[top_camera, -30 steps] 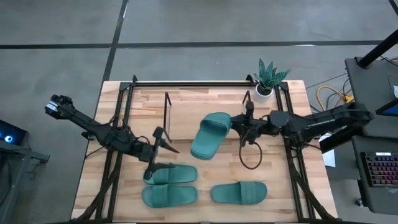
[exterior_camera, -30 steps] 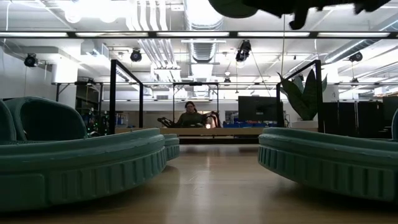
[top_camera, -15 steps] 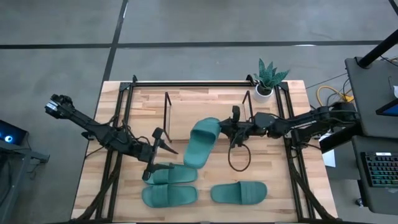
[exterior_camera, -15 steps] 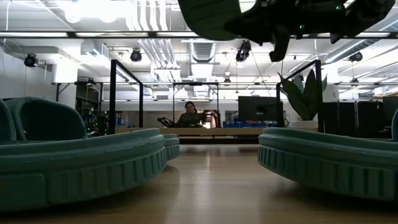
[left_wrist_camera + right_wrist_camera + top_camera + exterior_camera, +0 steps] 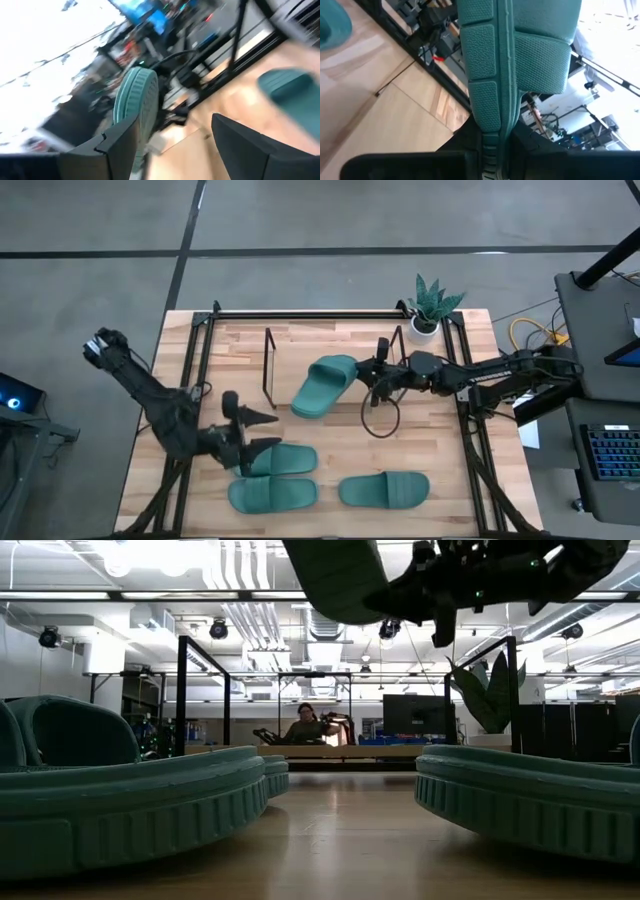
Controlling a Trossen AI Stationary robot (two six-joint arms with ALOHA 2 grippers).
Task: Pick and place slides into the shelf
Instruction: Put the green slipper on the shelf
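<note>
Four teal slides show. My right gripper (image 5: 374, 373) carries one slide (image 5: 324, 385) in the air between the shelf's two upright black end frames (image 5: 268, 366), (image 5: 398, 340); in the low view that slide (image 5: 335, 575) hangs high. The other slides lie sole-down near the near edge: one (image 5: 276, 460) beside my left gripper, one (image 5: 272, 496) nearer still, one (image 5: 385, 488) to the right. My left gripper (image 5: 250, 430) is open, just left of the first of these and touching nothing. My right gripper pinches the carried slide's sole rim (image 5: 495, 127) between its two fingers, at the end nearer the strap (image 5: 345, 370). The fingers come level from the table's right. The slide is lifted clear and tilted, its free end (image 5: 303, 405) pointing toward the table's left and near edge.
Larger black frame rails (image 5: 186, 390), (image 5: 465, 410) run along both table sides and the far edge. A potted plant (image 5: 430, 305) stands at the far right corner. A dark cable loop (image 5: 380, 415) hangs under the right arm. A person (image 5: 305, 725) sits far behind the table.
My right gripper has carried the slide toward the table's left, then toward the far edge, and lower, turning it so its free end swings leftward. My left gripper has turned and risen slightly and stays open.
</note>
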